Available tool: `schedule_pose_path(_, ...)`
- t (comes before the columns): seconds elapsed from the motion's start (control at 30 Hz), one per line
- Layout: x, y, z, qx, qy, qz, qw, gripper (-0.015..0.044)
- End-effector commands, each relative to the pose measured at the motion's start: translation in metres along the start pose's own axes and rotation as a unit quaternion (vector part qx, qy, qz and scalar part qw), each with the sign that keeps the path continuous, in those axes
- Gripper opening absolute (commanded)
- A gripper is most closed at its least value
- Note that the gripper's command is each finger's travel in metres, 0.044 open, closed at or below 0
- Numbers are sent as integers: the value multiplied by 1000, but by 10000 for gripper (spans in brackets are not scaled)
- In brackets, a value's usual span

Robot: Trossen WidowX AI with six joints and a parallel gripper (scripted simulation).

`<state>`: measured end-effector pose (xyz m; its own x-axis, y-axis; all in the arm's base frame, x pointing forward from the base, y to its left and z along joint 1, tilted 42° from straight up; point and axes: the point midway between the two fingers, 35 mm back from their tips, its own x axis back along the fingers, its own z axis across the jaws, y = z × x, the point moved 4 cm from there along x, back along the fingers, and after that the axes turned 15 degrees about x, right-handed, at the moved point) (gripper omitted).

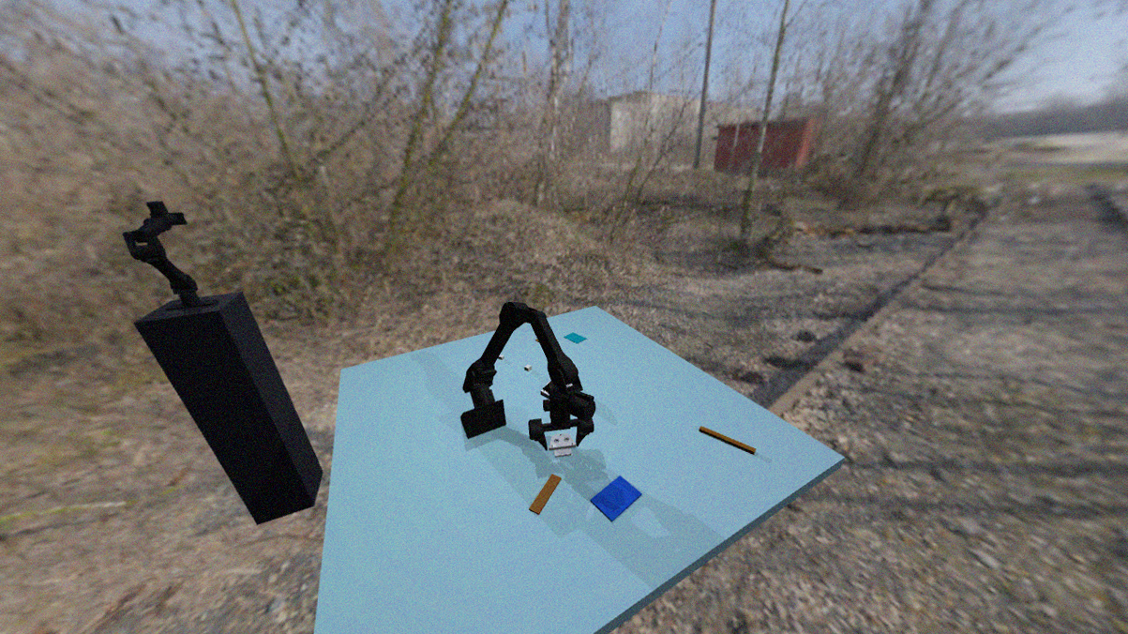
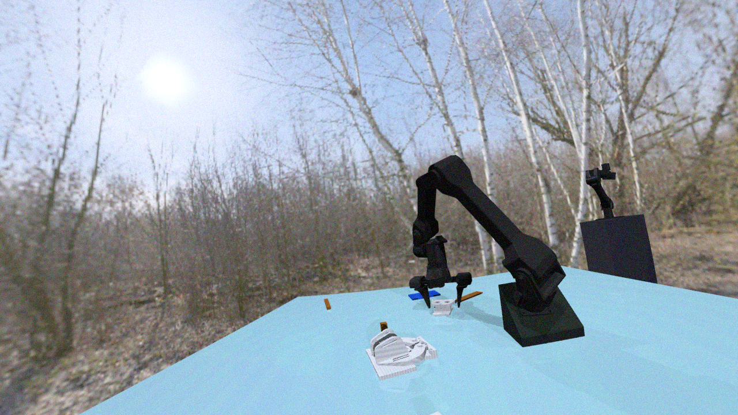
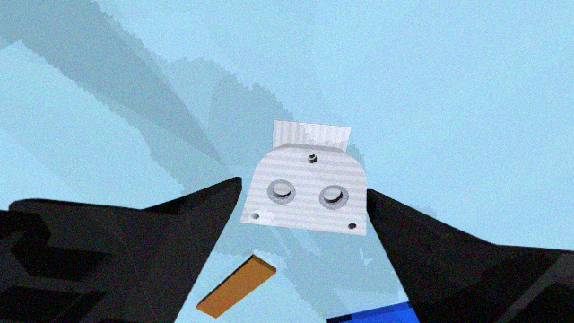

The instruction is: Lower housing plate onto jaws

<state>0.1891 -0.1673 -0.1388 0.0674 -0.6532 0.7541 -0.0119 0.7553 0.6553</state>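
A white housing plate [image 1: 562,438] [image 2: 436,306] [image 3: 309,172] with a rounded edge, two ringed round holes and three small holes rests face up on a small ribbed white stand [image 3: 309,134]. My gripper [image 1: 562,445] [image 2: 443,306] [image 3: 302,188] is open and points down, with one finger on each side of the plate. In the wrist view the right fingertip is very close to the plate's edge, and a narrow gap shows at the left one. The white jaw assembly [image 2: 392,352] stands apart, in the foreground of the exterior view. I cannot tell its stubs clearly.
An orange strip [image 1: 545,493] [image 2: 470,296] [image 3: 237,287] and a blue slab [image 1: 616,497] [image 2: 424,295] [image 3: 377,315] lie near the stand. Another orange strip [image 1: 727,439] [image 2: 327,304] lies farther off. A small orange block [image 2: 383,325] is behind the jaw assembly. A black pedestal [image 1: 229,404] [image 2: 618,250] carries another arm.
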Motion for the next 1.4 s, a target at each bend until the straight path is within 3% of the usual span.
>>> schedule_pose_path(0.0, 0, 0, 0, -3, -2, -1, 1000, 440)
schedule_pose_path(0.47, 0, 0, 0, 0, 0, 0, 1000, 351)
schedule_pose_path(0.83, 2, 0, 0, 0, 0, 0, 1000, 351)
schedule_pose_path(1.37, 52, -2, -1, -2, -1, 0, 1000, 351)
